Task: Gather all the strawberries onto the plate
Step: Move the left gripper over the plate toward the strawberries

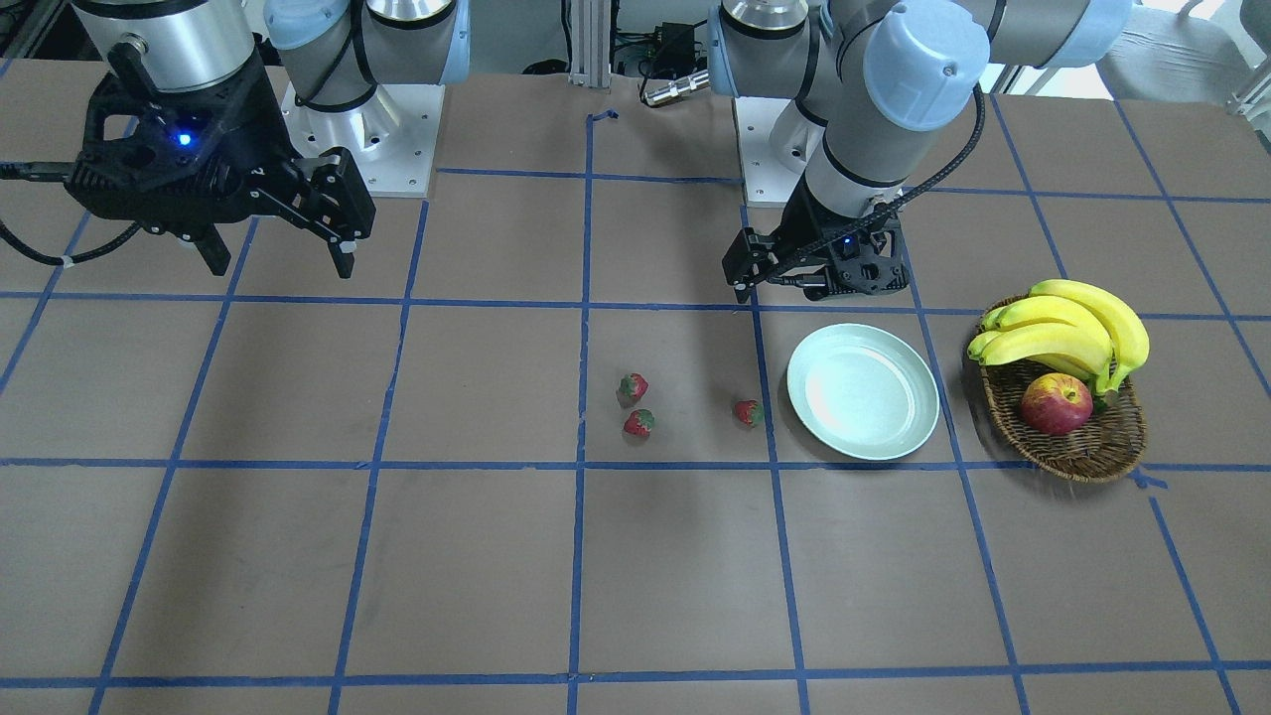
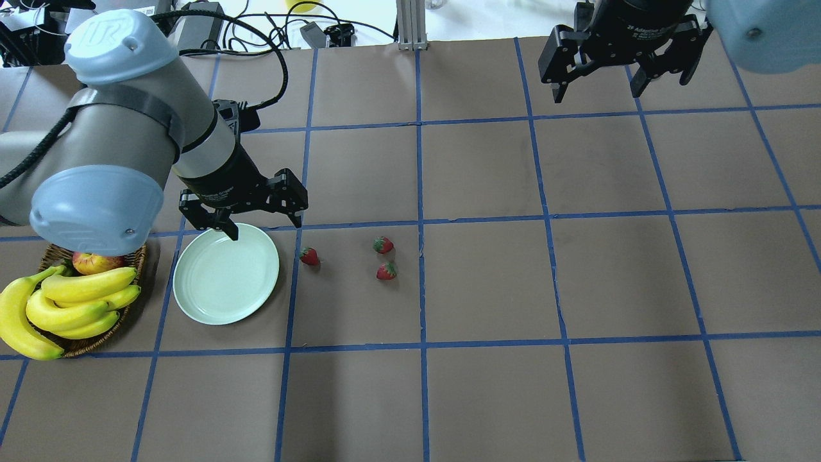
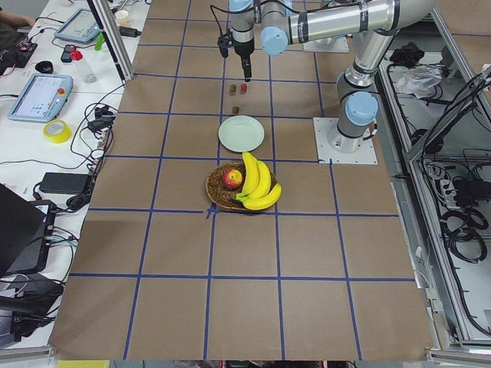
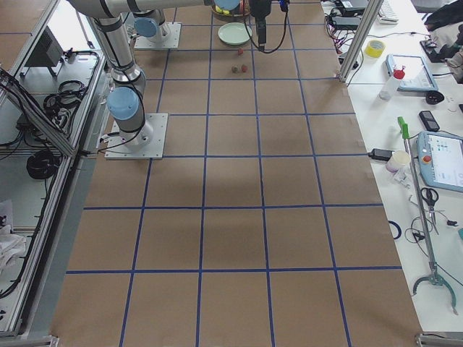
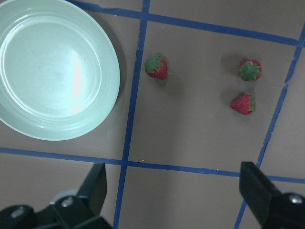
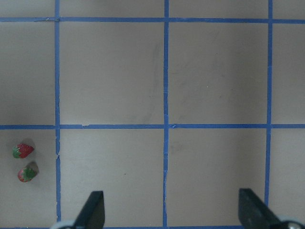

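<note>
Pale mint and bare, the plate (image 2: 226, 274) sat on the brown table (image 2: 487, 385) with a wicker basket (image 1: 1092, 462) of bananas (image 1: 1067, 333) and an apple (image 1: 1056, 403) on one side and the fruit it was meant to take on the other. None of it was in yet. One strawberry (image 2: 309, 256) lay just beside the plate's rim, while a second strawberry (image 2: 383, 244) and a third strawberry (image 2: 386, 271) lay close together nearer the table's middle. The left claw (image 2: 265, 230) hung above the table by the plate and the nearest berry, fingers spread wide and holding nothing. The right claw (image 2: 598, 96) hovered well apart, equally wide open and empty. To my eye the trouble lay in how small and rounded the berries were: a pinch slightly off centre could squirt one sideways. A finger coming down on the near one might catch the plate's rim and shove it. Among the pair, a wide-open finger could knock the neighbour away, and a berry dropped from too high might bounce off that glossy surface.
</note>
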Motion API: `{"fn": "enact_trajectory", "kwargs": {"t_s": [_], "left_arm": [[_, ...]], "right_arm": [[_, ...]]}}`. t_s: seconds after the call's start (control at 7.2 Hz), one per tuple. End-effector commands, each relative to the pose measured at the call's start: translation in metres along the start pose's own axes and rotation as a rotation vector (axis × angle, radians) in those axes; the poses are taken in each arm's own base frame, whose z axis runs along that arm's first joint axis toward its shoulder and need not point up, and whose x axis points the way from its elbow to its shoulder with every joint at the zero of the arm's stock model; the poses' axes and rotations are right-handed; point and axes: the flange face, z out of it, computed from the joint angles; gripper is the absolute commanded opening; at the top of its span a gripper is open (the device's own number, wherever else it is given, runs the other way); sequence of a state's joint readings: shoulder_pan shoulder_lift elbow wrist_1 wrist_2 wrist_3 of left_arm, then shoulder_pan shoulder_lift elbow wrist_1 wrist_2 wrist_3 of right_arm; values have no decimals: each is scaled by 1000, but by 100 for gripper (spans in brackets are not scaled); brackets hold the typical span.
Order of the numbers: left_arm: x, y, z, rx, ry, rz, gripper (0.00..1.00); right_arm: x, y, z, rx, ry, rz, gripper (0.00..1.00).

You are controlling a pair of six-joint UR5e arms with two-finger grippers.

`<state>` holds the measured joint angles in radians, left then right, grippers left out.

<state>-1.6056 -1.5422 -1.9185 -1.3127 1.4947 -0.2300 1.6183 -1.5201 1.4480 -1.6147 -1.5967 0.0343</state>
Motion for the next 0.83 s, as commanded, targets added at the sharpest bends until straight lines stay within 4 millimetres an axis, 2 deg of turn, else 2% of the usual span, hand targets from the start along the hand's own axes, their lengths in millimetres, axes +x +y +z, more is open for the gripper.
{"fn": "enact_trajectory", "kwargs": {"t_s": [0.0,0.28,0.42,0.69], "left_arm": [[6,14,54,44,-35,-51,100],[7,7,85,41,-52,-196,100],[7,2,100,17,-72,-210,100],[7,-22,121,89,-82,-284,100]], "right_arm": [[0,0,-2,3,-3,0,100],[0,1,-2,3,-3,0,100],[0,2,-3,5,-3,0,100],[0,2,-4,7,-2,0,100]]}}
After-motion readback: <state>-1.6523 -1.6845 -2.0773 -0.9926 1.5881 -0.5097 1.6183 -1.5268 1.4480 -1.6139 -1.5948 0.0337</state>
